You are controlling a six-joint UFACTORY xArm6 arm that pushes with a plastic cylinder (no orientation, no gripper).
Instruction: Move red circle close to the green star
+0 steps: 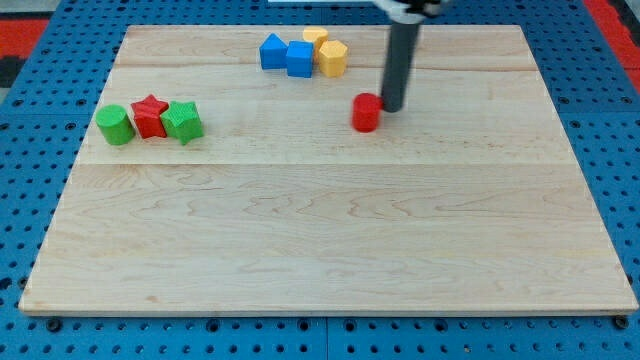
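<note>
Task barely started, judging by layout. Landmark = green star. Near part of the bench, toward the view's bottom, holds no blocks. Going farther: the green star sits at the view's left, touching a red star on its left side, and a green circle sits just beyond that red star, same row. Red circle is well apart from the green star, off to the star's right at about the same depth, nothing between them on the bench. My tip is just beside the red circle on the side away from the star, touching or nearly so, can't tell which. No claw on this rig, just the rod, so nothing is held and there is no open or closed state to give. Farthest: a cluster up and right of the green star, blue pentagon-like block, blue cube, yellow hexagon, another yellow block behind. Left to do: whole push leftward, stopping short of the star row.
</note>
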